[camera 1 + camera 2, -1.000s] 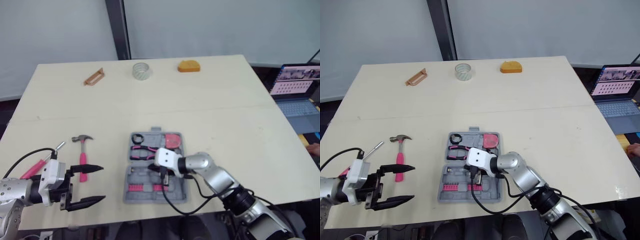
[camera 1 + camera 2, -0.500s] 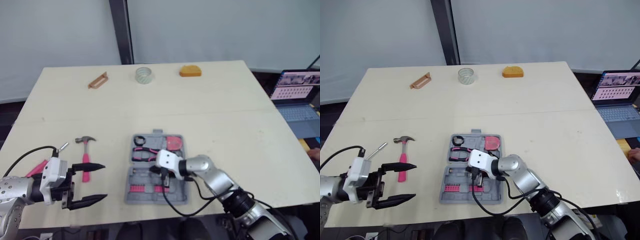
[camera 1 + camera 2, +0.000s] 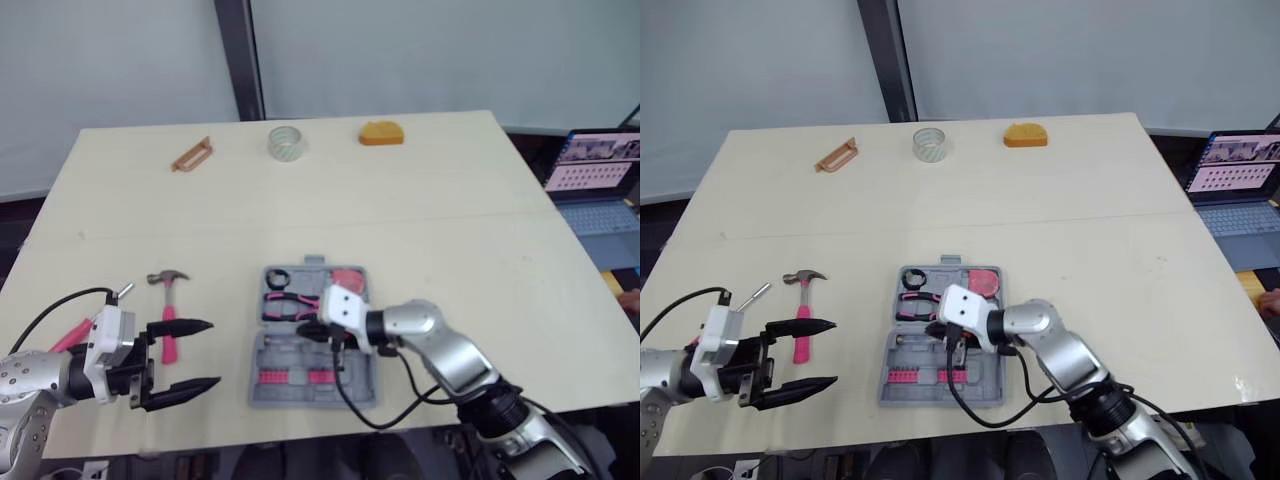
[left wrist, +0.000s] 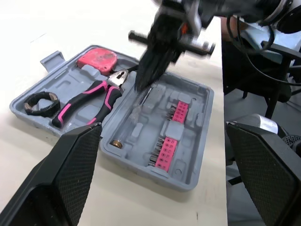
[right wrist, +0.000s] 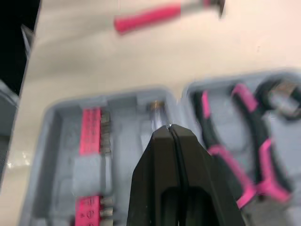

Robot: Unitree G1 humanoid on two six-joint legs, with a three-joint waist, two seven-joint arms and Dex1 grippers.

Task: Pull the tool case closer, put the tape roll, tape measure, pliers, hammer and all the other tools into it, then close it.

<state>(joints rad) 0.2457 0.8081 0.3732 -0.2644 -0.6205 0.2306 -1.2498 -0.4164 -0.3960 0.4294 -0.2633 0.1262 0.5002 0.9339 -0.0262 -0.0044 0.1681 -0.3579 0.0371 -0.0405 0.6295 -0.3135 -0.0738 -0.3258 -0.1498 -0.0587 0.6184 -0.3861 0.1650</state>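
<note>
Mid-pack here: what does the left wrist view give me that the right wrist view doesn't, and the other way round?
Left wrist view adds: the red tape measure seated in the tool case, and the right gripper seen from outside, jaws shut, hanging over the case's middle. Right wrist view adds: the hammer lying on the table outside the case. Both share: the open case, the pliers in their slot, and the pink bit rows.
</note>
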